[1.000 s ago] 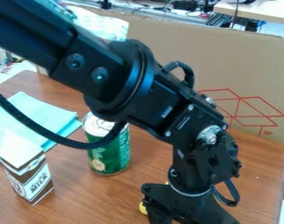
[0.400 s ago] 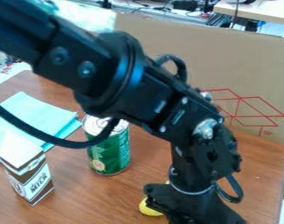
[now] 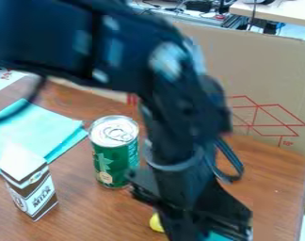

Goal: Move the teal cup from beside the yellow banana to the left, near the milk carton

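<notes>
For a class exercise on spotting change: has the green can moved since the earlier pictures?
No, the green can stands in the same place relative to the milk carton.

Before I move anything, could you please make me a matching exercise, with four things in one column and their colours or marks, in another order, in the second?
1. can
2. carton
3. cloth
4. cardboard panel

A. pale blue-green, lying flat
B. bears red lines
C. green, with a silvery top
D. brown and white

Pairs: 1-C, 2-D, 3-A, 4-B.
</notes>
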You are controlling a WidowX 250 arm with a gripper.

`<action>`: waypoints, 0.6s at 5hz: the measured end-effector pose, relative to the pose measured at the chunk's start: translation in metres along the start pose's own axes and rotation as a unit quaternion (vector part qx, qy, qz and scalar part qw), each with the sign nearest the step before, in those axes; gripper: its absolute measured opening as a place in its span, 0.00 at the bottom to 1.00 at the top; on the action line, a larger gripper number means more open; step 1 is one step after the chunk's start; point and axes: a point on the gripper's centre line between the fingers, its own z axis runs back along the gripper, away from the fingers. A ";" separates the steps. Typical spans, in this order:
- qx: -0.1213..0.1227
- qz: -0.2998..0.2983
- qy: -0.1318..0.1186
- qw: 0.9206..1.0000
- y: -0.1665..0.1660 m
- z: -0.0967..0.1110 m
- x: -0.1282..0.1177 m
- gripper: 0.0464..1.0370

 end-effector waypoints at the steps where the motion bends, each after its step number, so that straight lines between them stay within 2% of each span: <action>1: 0.043 -0.005 0.040 0.998 0.031 0.012 -0.031 0.05; 2: 0.089 0.001 0.063 0.994 0.068 0.013 -0.045 0.05; 3: 0.109 0.029 0.053 0.992 0.111 0.018 -0.041 0.05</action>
